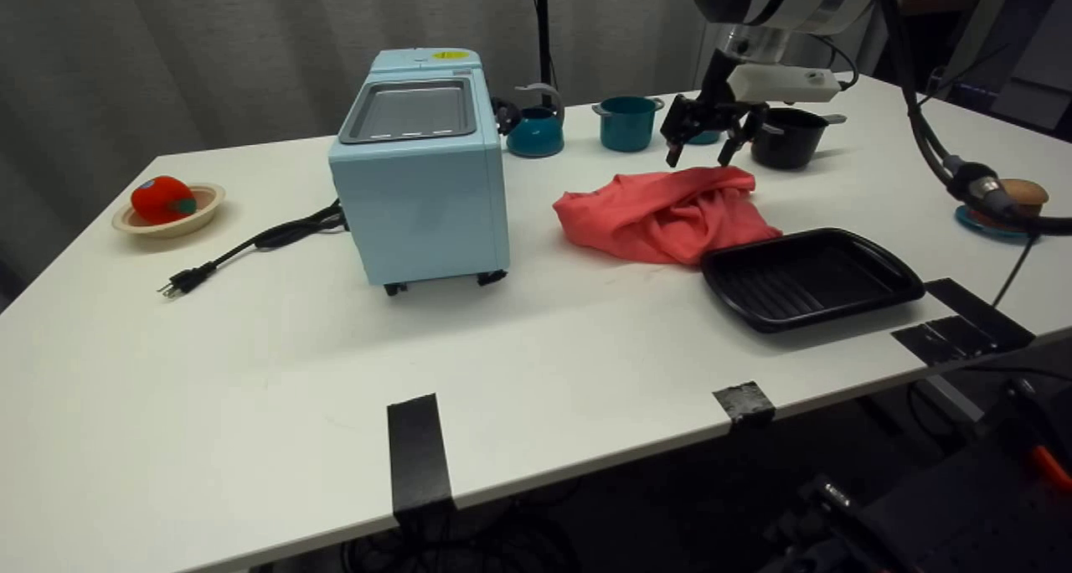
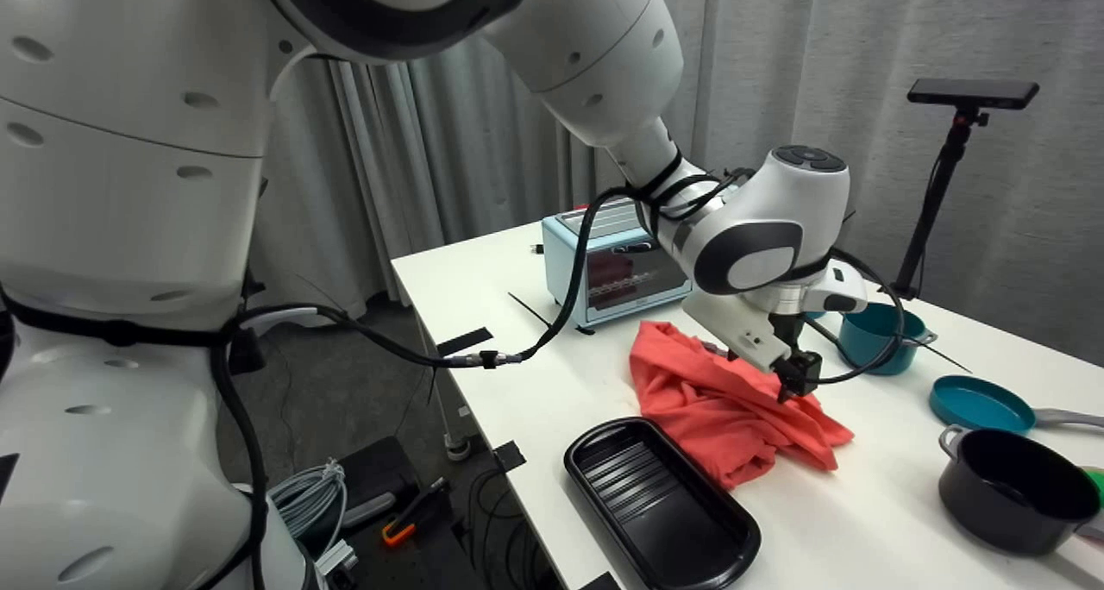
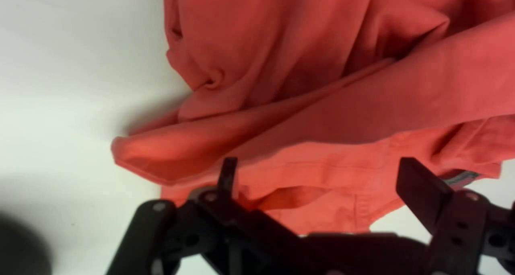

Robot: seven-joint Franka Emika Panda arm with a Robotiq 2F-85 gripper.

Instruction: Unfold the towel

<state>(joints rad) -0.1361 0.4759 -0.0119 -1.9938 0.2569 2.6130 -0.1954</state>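
Note:
The red towel lies crumpled in a heap on the white table, with folds and a raised ridge. It also shows in an exterior view and fills much of the wrist view, where a layered hem and a small grey tag show near the lower right. My gripper is open and empty, pointing down just above the towel's edge on the pot side. In the wrist view its fingers are wide apart over the towel's hem layers. I cannot tell whether the fingertips touch the cloth.
A black tray stands against or very near the towel. A light blue toaster oven stands beside it. A teal pot, a teal kettle, a black pot and a teal pan stand behind the towel.

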